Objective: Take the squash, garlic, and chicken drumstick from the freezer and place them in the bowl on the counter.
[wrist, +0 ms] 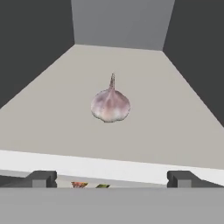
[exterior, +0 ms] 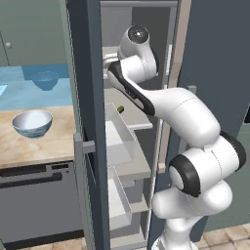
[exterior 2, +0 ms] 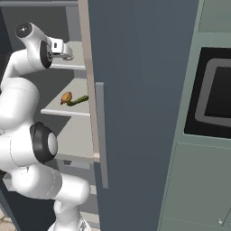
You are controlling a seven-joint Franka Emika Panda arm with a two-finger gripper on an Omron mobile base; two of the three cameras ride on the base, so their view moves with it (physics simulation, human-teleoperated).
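Pale grey shelving fills the tall dark slate-grey freezer, whose door stands open beside the light beige marbled counter. On an upper shelf sits the small pinkish-white garlic bulb, stem tip upright, alone on the bare shelf and well back from its front edge; this is seen from the hand view. The gripper faces it from in front of the shelf edge, its two dark finger tips spread wide apart with nothing between them, not touching the bulb.

From the right base view, one shelf lower, the small orange-brown chicken drumstick lies just beside the elongated dark green squash, near the shelf's front. The left base view catches only a bit of the squash past the arm, but it shows the round white-and-pale-blue bowl standing on the counter, well apart from the freezer. The white arm rises, bends at its elbow and reaches up into the freezer at the upper shelf's height.
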